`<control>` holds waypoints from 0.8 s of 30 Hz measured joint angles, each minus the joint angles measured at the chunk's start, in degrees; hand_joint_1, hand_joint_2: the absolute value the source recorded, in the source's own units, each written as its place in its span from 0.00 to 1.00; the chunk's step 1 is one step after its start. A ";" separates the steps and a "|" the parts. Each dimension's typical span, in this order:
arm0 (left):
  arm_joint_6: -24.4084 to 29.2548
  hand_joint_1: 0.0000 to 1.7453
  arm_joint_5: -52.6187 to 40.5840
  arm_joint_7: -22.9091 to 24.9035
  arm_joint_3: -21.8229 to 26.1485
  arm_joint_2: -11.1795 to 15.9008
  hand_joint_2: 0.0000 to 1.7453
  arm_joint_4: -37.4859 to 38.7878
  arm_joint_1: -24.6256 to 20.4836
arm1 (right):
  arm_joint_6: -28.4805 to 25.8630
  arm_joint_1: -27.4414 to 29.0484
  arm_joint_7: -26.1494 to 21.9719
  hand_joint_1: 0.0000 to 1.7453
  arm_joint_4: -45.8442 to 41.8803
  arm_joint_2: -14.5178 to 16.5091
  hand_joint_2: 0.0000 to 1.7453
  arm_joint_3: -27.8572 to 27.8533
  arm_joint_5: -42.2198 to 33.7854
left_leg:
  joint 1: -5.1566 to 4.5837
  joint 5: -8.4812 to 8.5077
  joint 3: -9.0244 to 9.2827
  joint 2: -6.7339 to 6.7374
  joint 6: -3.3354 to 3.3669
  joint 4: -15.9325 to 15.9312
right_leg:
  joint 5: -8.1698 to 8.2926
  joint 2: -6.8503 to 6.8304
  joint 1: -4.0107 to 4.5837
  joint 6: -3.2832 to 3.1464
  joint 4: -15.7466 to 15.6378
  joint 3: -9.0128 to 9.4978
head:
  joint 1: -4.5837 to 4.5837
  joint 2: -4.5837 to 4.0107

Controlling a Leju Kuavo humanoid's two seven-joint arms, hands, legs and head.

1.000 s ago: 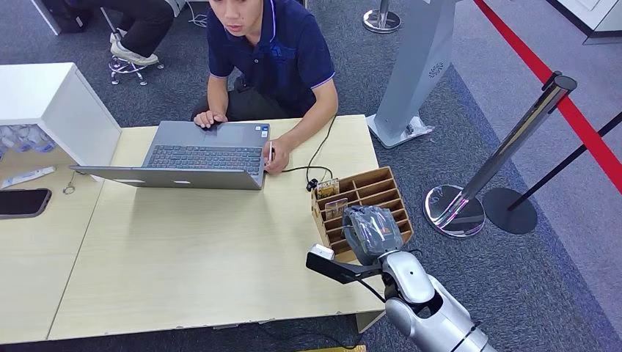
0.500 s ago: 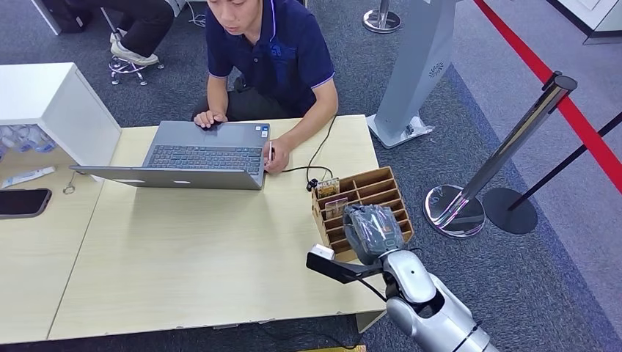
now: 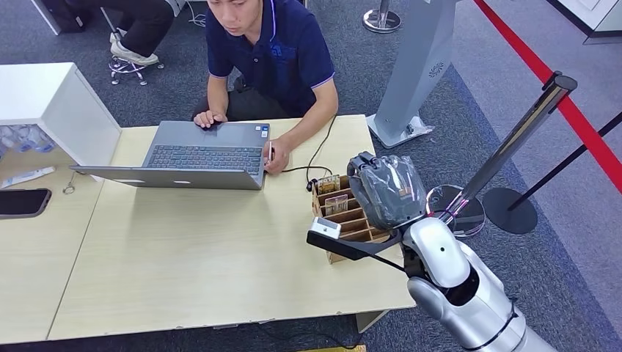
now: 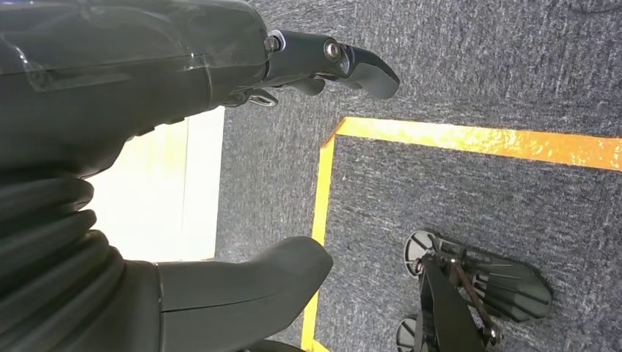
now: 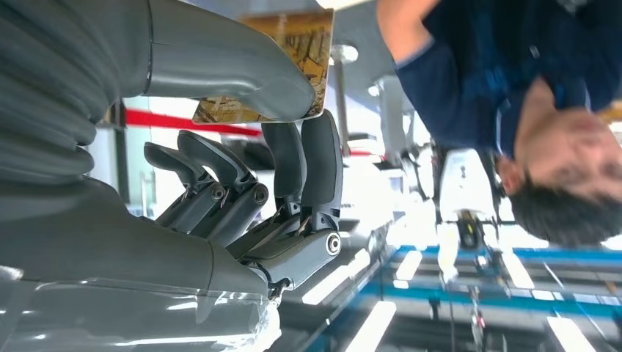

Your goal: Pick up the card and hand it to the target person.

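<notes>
— Fingers (image 5: pixel 308 158) of the right hand (image 3: pixel 386 189) — what are they doing?

— Thumb and two dark fingers are pinched on a small card with a yellow-brown printed face (image 5: pixel 282 55); the other fingers curl in beside them. Seen from the wrist, the card sticks out past the thumb, and the seated person in a dark blue polo shirt (image 5: pixel 506 81) is beyond it.

— And from the head?

— The hand, wrapped in a clear plastic cover, is raised above the brown wooden slotted card organiser (image 3: pixel 345 213), which sits near the table's corner at about four o'clock from the centre of the pale wooden table (image 3: pixel 198 257). Several cards (image 3: pixel 331 194) stand in the organiser's slots at its ten o'clock end. The held card itself is hidden behind the hand from there.

— The person?

— At twelve o'clock across the table, one hand on the open grey laptop (image 3: pixel 198 155), the other resting by its corner next to a black cable (image 3: pixel 315 158).

— The left hand (image 4: pixel 132 95)?

— It hangs over dark grey carpet marked with yellow tape (image 4: pixel 469 139), thumb and fingers apart, nothing in them.

— Anything else?

— A black phone (image 3: pixel 22 202) lies at nine o'clock on the table, and a chrome stanchion (image 3: pixel 506 154) with a red belt (image 3: pixel 543 73) stands at three o'clock, on the carpet.
</notes>
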 joint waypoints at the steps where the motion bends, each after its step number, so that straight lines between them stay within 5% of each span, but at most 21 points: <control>1: -0.02 0.00 -0.03 0.00 -0.01 0.00 1.00 0.00 0.00 | -0.18 -0.30 -0.01 1.00 -0.61 -0.19 1.00 -0.10 -0.27 | 0.00 0.00 0.00 0.00 0.00 0.00 | 0.00 0.00 0.00 0.00 0.00 0.00 | 0.00 0.00; 9: -0.49 0.00 -0.68 -0.59 -0.74 -0.02 1.00 -0.01 -0.05 | -4.59 -1.59 -1.22 1.00 -0.35 -0.47 1.00 -0.14 -2.91 | 0.01 0.00 -0.04 -0.01 0.00 -0.01 | 0.00 -0.01 0.01 0.00 0.00 -0.01 | 0.00 -0.02; 24: -1.31 0.00 -1.53 -1.25 -2.33 -0.11 1.00 -0.03 -0.12 | -9.54 -3.15 -2.62 1.00 13.96 1.00 1.00 -0.06 -2.69 | 0.01 0.00 -0.08 -0.04 0.00 -0.01 | -0.01 -0.04 0.01 0.00 0.01 -0.02 | 0.00 -0.02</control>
